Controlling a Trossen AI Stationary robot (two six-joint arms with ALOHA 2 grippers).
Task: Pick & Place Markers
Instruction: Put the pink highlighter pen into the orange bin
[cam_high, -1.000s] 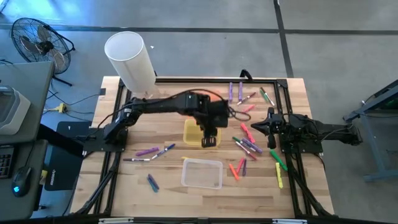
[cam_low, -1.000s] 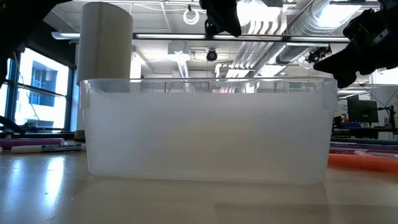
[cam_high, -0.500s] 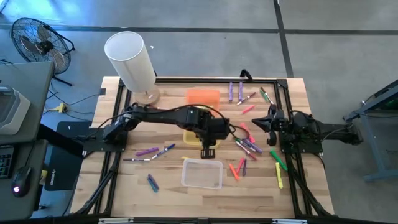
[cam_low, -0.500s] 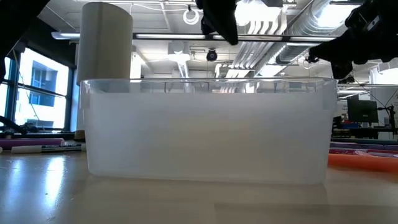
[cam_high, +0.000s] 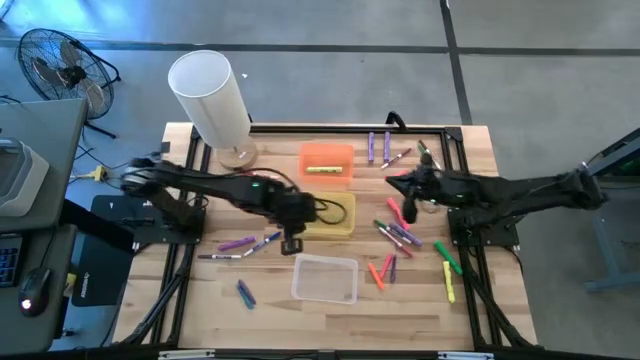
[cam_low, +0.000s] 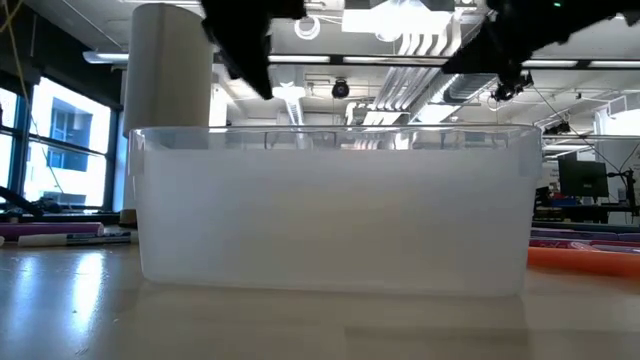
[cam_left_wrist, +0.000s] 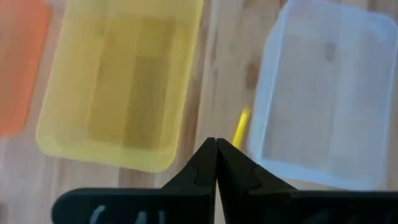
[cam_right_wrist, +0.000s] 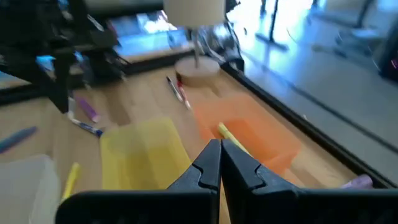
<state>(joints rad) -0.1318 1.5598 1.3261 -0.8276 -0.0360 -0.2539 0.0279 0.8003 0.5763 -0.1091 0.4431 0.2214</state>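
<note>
My left gripper (cam_left_wrist: 216, 155) hung closed and empty over a stray yellow marker (cam_left_wrist: 240, 126) between the yellow bin (cam_left_wrist: 118, 87) and clear bin (cam_left_wrist: 323, 93); descending unopened, I'd probably knock it aside. My right gripper (cam_right_wrist: 220, 158), also closed and empty, waited.

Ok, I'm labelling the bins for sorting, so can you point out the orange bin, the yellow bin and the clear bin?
orange bin (cam_high: 312, 153): high view, on its bare floor near the far rim.
yellow bin (cam_left_wrist: 118, 84): left wrist view, middle of its floor.
clear bin (cam_high: 325, 279): high view, middle of its floor.
</note>
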